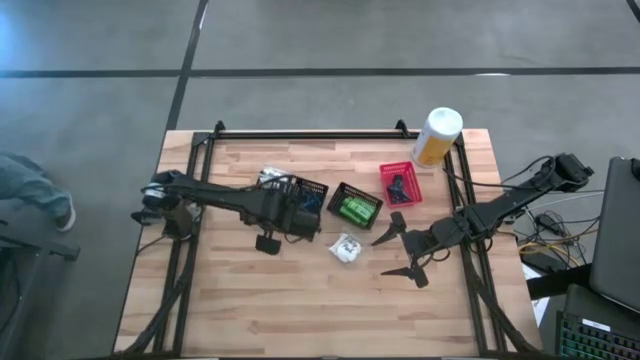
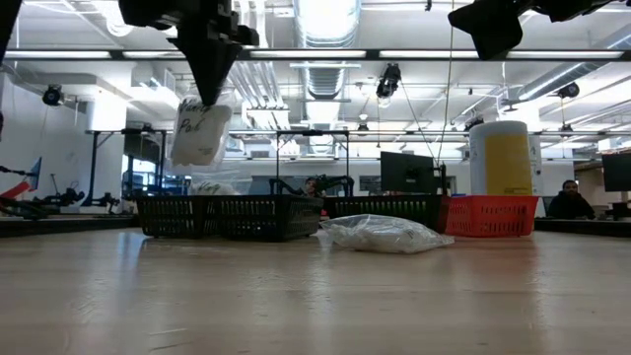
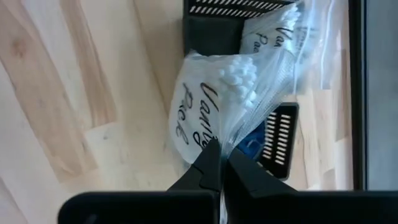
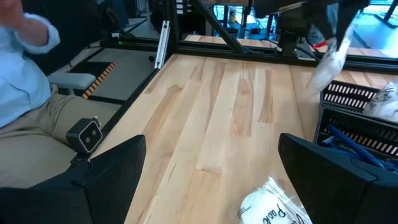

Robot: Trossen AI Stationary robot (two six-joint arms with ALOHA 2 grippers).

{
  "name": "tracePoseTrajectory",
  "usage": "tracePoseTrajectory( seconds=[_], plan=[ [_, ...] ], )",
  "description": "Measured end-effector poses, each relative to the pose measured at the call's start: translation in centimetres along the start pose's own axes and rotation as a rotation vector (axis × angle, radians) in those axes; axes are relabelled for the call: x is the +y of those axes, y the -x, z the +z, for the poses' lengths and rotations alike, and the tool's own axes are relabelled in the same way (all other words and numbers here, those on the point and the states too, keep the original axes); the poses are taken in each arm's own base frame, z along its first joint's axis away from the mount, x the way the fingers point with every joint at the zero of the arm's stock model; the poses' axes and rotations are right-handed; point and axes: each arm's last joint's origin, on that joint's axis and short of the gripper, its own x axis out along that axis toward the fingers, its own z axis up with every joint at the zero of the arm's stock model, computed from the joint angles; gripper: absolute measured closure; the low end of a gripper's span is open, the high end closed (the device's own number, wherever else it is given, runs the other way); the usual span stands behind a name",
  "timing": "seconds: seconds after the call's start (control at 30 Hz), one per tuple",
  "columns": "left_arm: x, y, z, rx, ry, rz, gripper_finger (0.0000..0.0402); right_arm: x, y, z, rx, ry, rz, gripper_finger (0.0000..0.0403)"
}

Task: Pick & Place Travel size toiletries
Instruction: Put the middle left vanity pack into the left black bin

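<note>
Clear packet [image 3: 214, 109] in left gripper [image 3: 222, 163]

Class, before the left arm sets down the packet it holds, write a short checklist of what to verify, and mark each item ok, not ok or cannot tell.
1. Left hand shut on the clear packet of cotton swabs: ok.
2. Packet lifted above the black basket: ok.
3. Packet hangs directly over the basket opening: cannot tell.
4. Room left in that basket: cannot tell; another packet already lies there.
5. Right hand open and away from that basket: ok.
6. Wrapped packet on the table, waiting: ok.
</note>
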Motion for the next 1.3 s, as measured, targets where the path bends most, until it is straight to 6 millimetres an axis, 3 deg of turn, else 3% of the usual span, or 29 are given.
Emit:
tracePoseTrajectory(
  seconds=[0.5, 0.77, 1.3],
  plan=[
    [-3.9, -1.0, 1.2, -0.060, 0.019, 0.038, 0.0401, 0.0, 0.0, 0.0, 0.000, 0.000, 0.000, 0.0039],
    [-6.4, -2.7, 2.0, -0.118, 0.095, 0.051, 0.0401, 0.0, 0.0, 0.0, 0.000, 0.000, 0.000, 0.0039],
    [-10.6, -6.5, 3.0, -0.084, 0.058, 0.148, 0.0401, 0.0, 0.0, 0.0, 0.000, 0.000, 0.000, 0.0039]
  ],
)
